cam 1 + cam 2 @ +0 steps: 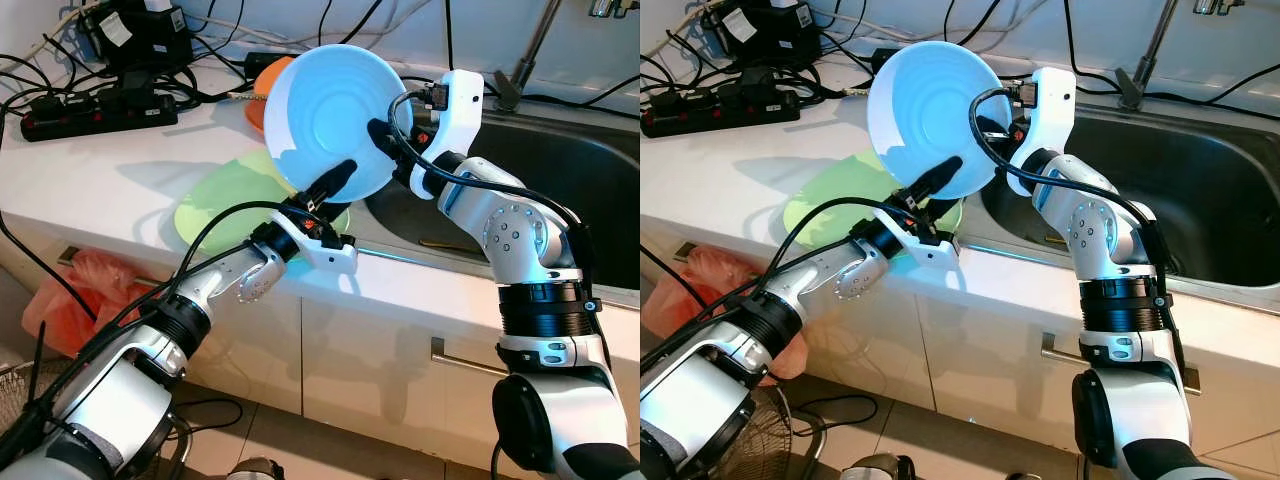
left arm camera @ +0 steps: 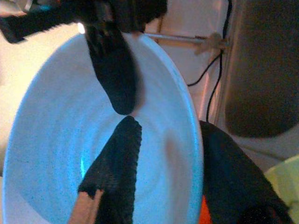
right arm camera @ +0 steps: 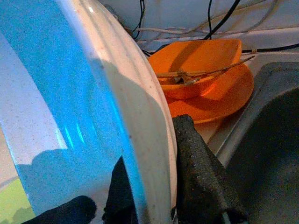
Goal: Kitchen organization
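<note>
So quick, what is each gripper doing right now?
Right gripper: shut on the rim of the blue bowl, holding it tilted above the counter.
Left gripper: at the bowl's lower rim; grip cannot be told.

no text, label or number can be read on anything here

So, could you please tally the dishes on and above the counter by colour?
Blue: 1, the blue bowl, held up on edge by the right gripper, with the left gripper at its lower rim.
Green: 1, the green plate on the counter.
Orange: 2, the orange bowl on the orange plate.
Total: 4.
</note>
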You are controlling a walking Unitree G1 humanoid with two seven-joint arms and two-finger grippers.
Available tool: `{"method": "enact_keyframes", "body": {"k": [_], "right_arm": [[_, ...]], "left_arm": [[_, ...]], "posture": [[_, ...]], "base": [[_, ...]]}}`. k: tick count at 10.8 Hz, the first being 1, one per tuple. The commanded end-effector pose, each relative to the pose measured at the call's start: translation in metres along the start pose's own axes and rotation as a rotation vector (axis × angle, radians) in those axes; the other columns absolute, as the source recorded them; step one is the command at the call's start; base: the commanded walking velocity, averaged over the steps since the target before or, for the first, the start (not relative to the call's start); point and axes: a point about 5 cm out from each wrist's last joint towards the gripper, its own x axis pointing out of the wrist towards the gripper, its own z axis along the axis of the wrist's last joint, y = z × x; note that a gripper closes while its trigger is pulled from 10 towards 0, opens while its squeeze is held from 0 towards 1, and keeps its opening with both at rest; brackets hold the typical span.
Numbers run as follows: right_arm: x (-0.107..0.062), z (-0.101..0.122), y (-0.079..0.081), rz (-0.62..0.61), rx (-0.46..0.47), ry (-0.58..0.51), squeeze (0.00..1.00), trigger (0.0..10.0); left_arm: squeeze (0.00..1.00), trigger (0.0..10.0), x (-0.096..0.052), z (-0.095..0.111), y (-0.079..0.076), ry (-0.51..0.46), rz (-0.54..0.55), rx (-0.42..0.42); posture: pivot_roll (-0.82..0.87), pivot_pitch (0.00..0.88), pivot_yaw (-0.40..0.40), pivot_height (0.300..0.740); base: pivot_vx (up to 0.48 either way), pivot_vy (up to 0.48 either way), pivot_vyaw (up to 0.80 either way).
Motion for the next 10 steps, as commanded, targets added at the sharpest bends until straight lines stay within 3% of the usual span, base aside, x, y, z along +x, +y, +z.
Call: {"method": "enact_keyframes", "body": {"k": [1, 5, 10], "right_arm": [[-0.001, -0.002, -0.006, -0.046, 0.009, 0.001, 0.0, 0.0], [0.0, 0.005, -0.019, -0.169, 0.021, -0.086, 0.0, 0.0], [-0.009, 0.007, -0.052, -0.414, -0.099, -0.159, 0.0, 0.0]], "left_arm": [[1.0, 10.0, 0.01, 0.012, 0.019, -0.08, 0.123, -0.057], [1.0, 10.0, 0.007, 0.015, 0.018, -0.048, 0.165, -0.165], [1.0, 10.0, 0.003, 0.017, 0.038, -0.035, 0.221, -0.353]], "posture": [[0.19, 0.047, 0.011, 0.74], [0.19, 0.046, 0.013, 0.74], [0.2, 0.04, 0.021, 0.74]], "base": [[0.0, 0.0, 0.0], [0.0, 0.0, 0.0], [0.0, 0.0, 0.0]]}}
